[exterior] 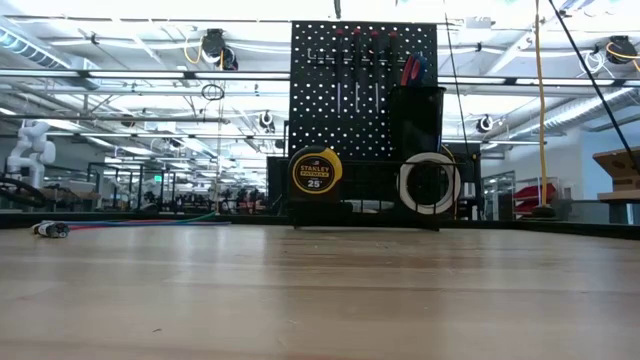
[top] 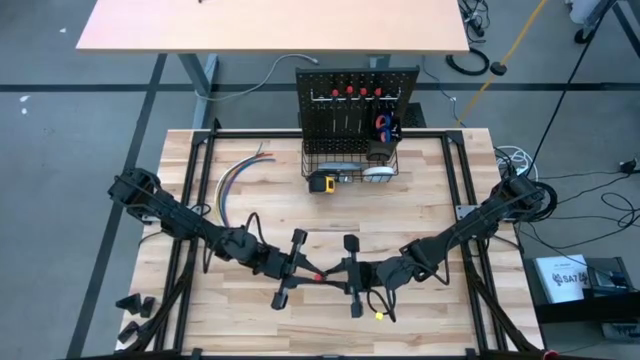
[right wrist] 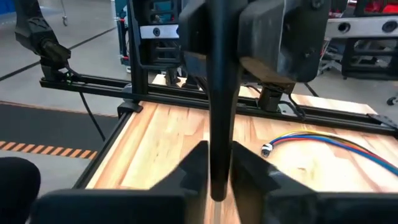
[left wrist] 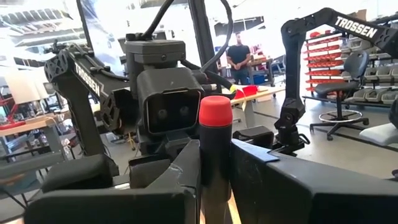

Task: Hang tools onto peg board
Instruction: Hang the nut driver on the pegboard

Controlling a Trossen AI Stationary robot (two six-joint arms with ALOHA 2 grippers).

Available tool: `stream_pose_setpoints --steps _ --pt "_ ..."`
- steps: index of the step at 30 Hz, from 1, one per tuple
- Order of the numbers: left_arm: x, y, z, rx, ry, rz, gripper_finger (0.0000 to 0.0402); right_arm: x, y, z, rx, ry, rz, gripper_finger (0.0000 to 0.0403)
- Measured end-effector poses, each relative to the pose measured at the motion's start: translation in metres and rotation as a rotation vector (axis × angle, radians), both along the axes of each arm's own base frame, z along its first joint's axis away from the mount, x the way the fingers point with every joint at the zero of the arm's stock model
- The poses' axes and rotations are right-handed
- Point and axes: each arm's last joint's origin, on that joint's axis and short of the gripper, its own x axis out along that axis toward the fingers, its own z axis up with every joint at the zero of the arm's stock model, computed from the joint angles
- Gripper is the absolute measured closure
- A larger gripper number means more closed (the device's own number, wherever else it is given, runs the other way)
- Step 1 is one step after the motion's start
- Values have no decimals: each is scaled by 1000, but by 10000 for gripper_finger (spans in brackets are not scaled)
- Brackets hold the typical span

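A screwdriver with a black handle and a red end cap [left wrist: 215,112] hangs over the middle of the table [top: 320,273], roughly upright with the cap on top. My left gripper [top: 310,270] and my right gripper [top: 337,276] face each other, both shut on it. The peg board [top: 355,100] stands at the table's far edge. Several red-capped screwdrivers [top: 350,93] hang from its rail. A yellow tape measure [exterior: 316,172] rests at the foot of its wire basket [top: 345,165]. My left gripper pinches the black handle just below the red cap [left wrist: 215,163] between its two fingers, coming about level from the table's left. The cap stands above the fingers. My right gripper pinches the handle's lower, narrowing part [right wrist: 217,167], coming from the table's right and slanting slightly down. The screwdriver is clear of the table.
A bundle of coloured wires [top: 235,180] lies on the table's far left. A white round tool [exterior: 428,183] sits in the basket, and red and blue handles [top: 385,127] stick out of the cup. A small yellow bit [top: 380,315] sits on my right gripper's cable.
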Motion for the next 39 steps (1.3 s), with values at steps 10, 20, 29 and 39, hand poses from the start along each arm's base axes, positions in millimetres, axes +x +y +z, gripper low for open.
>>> stream_pose_setpoints --steps 10,20,29,39 --pt "0 2 -5 53 60 79 352 -3 -1 3 -63 10 18 235" --pt "-3 3 -15 106 204 119 352 -14 -4 9 -136 66 37 199" --pt "-4 2 -25 130 302 11 352 -15 -4 12 -204 46 50 203" --pt "-1 7 -21 111 267 -19 352 -18 3 21 -172 -27 74 202"
